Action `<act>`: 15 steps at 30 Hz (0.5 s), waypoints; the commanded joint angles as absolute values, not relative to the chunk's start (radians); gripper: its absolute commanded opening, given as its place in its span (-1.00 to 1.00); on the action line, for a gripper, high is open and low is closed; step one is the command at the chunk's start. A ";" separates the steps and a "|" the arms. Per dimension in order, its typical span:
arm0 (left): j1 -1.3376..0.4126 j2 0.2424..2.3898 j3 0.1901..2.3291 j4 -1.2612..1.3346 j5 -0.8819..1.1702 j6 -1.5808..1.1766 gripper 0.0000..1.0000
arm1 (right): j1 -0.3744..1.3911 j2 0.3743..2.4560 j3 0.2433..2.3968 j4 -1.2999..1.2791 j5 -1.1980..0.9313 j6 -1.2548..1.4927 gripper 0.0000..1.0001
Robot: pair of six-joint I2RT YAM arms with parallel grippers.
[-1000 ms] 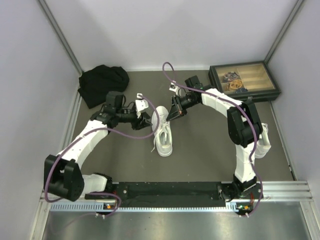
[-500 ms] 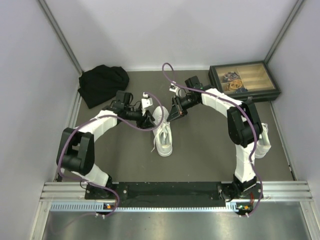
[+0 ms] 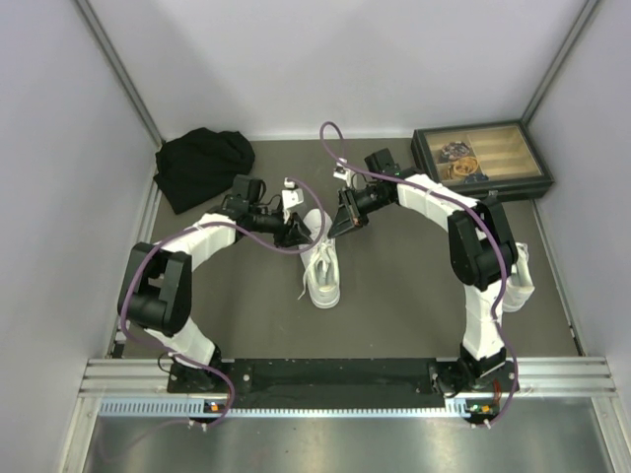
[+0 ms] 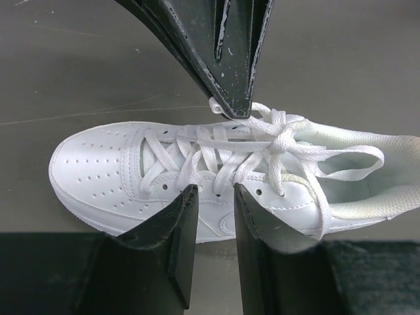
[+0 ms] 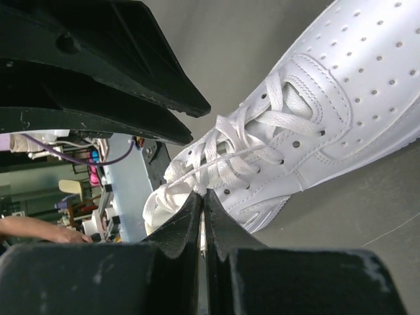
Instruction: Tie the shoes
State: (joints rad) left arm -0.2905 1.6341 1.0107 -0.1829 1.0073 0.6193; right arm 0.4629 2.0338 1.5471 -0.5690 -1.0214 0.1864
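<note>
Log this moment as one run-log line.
left pincer: open, beside sneaker | right pincer: shut on lace above sneaker | sneaker: upright, sole down

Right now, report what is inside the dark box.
The dark box holds a wooden tray; a dark patterned item sits at its left. Anything beneath the tray is covered.

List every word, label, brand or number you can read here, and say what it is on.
No text can be read in any view.
White sneaker: no lettering or brand name shows on its upper.
Dark box: its contents are too small to read.
</note>
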 commanded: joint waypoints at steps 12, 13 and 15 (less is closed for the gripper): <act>-0.317 1.558 0.991 -0.135 1.077 0.721 -0.09 | 0.495 2.010 1.618 -0.520 -1.140 0.189 -1.00; -0.321 1.566 1.000 -0.141 1.081 0.721 -0.08 | 0.495 2.008 1.621 -0.520 -1.144 0.187 -1.00; -0.327 1.589 1.023 -0.152 1.095 0.715 -0.07 | 0.494 2.002 1.626 -0.532 -1.147 0.173 -1.00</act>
